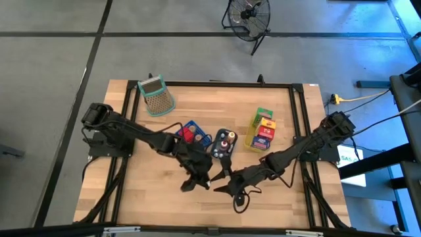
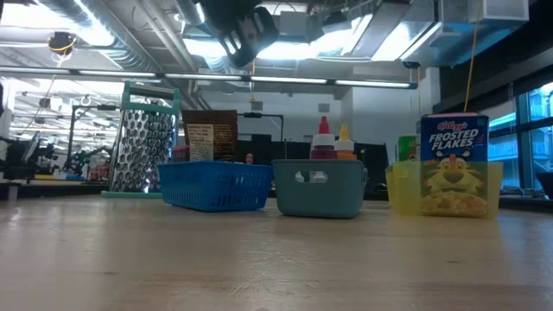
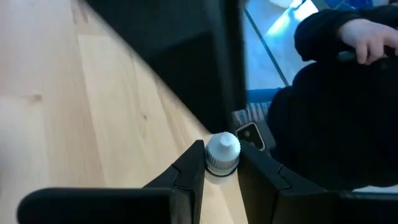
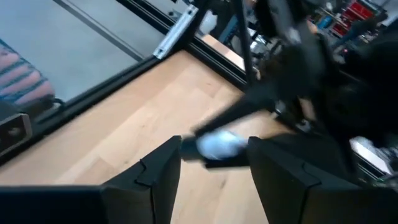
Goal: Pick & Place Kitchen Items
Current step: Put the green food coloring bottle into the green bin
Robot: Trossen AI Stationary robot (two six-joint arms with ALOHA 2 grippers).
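Observation:
My left gripper [image 1: 192, 183] is near the table's near edge and is shut on a small bottle with a white ribbed cap [image 3: 222, 151]. My right gripper [image 1: 222, 188] is just to its right, open and empty. A blurred pale thing [image 4: 217, 146] shows ahead between the right gripper's fingers, beside the other dark arm. Behind them stand a blue basket [image 1: 191, 131] with a brown packet [image 2: 210, 134], a teal tray [image 1: 223, 143] with small bottles [image 2: 325, 138], and a yellow tray [image 1: 261, 131] with boxes, one a Frosted Flakes box [image 2: 454, 164]. My left gripper pinches the small bottle between its two fingertips, just below the white cap [image 3: 219, 169]. The cap sticks out past the free ends of the fingers. The bottle's body is hidden behind the fingers. It is clear of the table.
A metal grater [image 1: 156, 95] with a teal frame stands at the far left of the table. Bare wood [image 1: 145, 191] lies at the near left. A person's hand and dark sleeve [image 3: 367, 37] show beyond the table. A gripper [image 2: 249, 30] hangs at the low view's top.

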